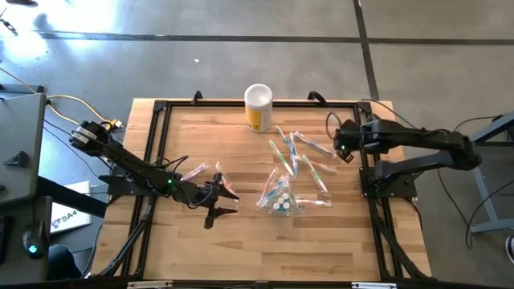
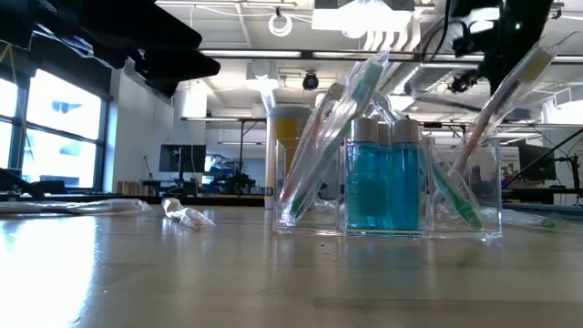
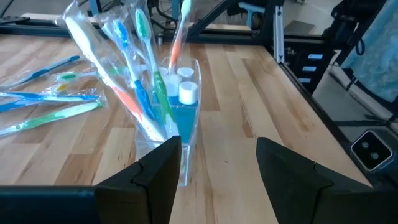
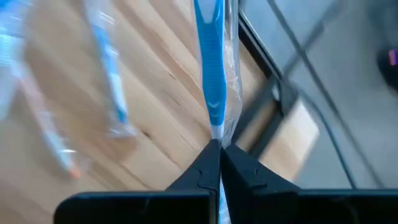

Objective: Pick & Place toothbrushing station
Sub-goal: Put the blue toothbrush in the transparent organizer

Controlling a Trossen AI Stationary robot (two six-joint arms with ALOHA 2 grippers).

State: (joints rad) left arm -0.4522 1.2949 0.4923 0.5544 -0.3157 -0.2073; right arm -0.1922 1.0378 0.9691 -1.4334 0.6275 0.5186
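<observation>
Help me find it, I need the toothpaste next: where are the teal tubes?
The teal toothpaste tubes stand upright in the clear holder right of the table's middle in the high view, just below the loose toothbrushes.

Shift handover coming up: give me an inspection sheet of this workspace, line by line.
Surface: wooden table in a black frame.
Job's things: clear holder with teal tubes and brushes; more wrapped brushes lie loose behind it.
Clutter: yellow canister at the far edge; empty wrappers by the left arm.
Grippers: left tool open, aimed at the holder, not touching it; right tool shut on a blue wrapped brush, over the table's right edge.
Cables: yellow and black leads run to the left arm's base.
Surroundings: concrete floor; workshop room behind.
</observation>
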